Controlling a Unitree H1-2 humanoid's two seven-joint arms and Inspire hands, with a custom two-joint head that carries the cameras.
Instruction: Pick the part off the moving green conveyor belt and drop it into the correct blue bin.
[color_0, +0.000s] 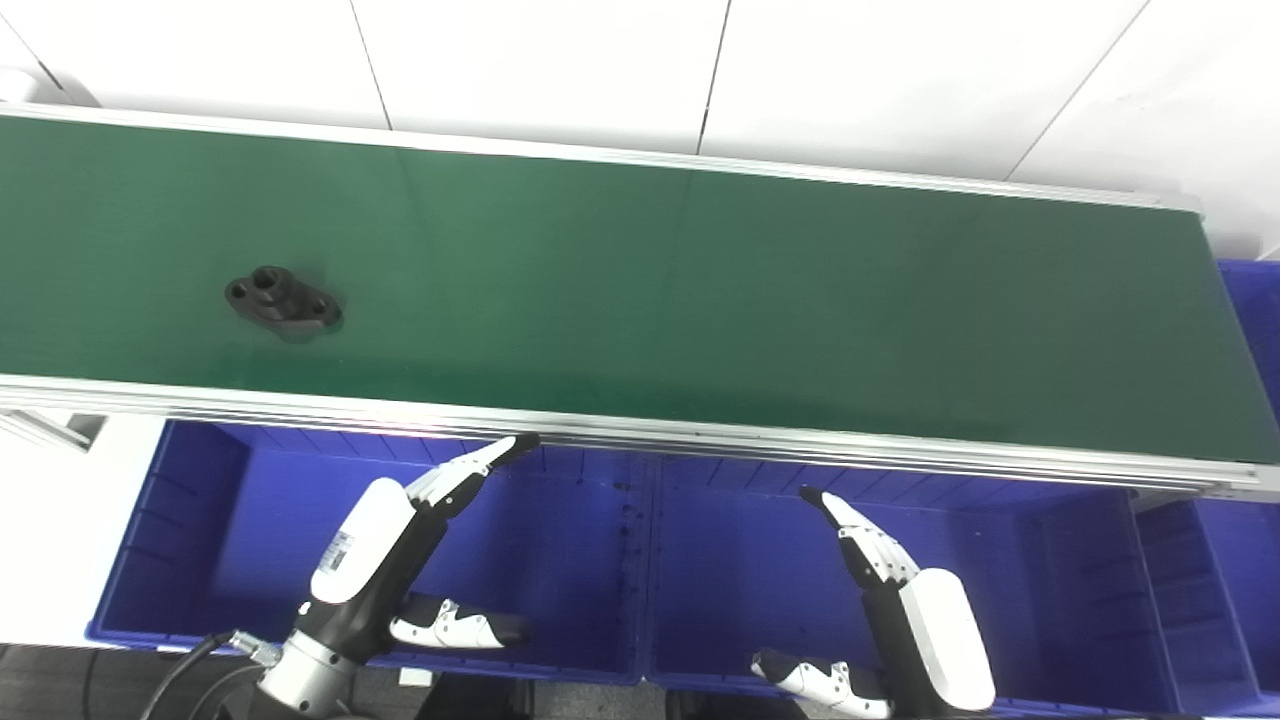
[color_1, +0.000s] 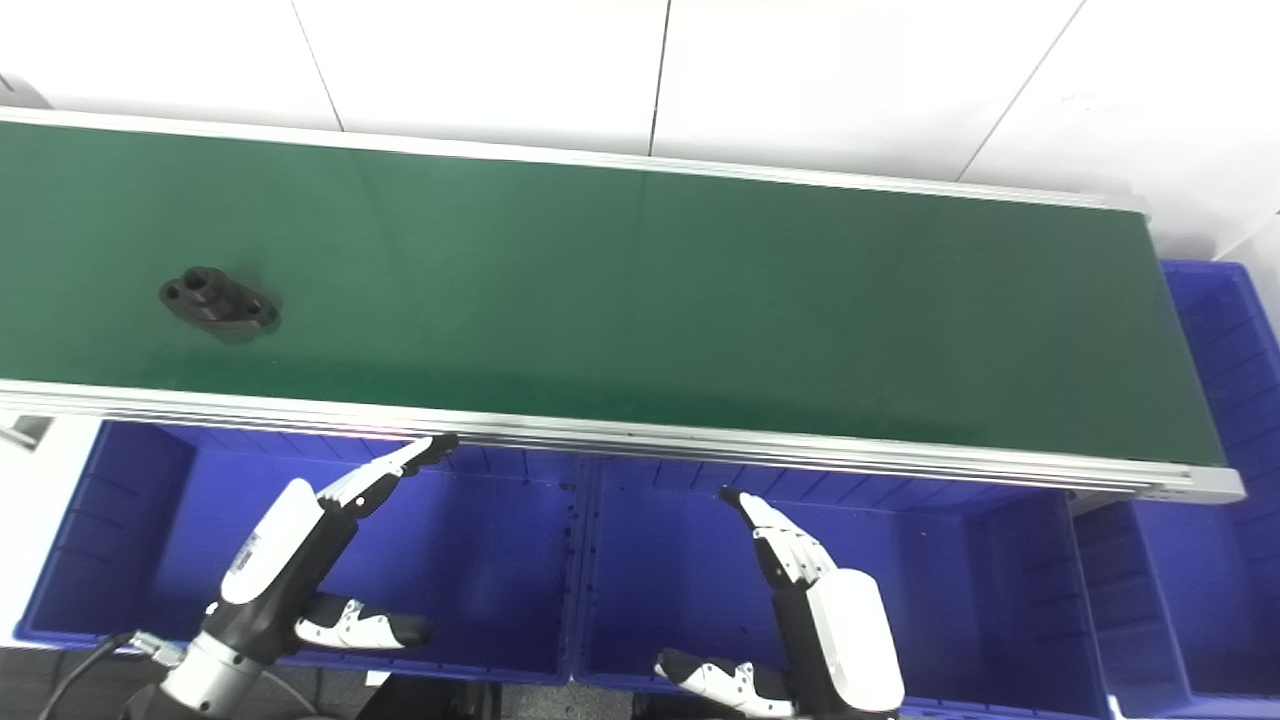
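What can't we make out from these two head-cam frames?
- Belt direction: still frames of the green belt show no motion.
- Black part: underside hidden against the belt, both views.
- Far-right bin: cut off by the picture's edge, both views.
- Left hand and right hand: palms face away; both open, holding nothing.

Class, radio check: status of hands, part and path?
Left hand and right hand open over bins. Black part on belt, untouched. Path clear.
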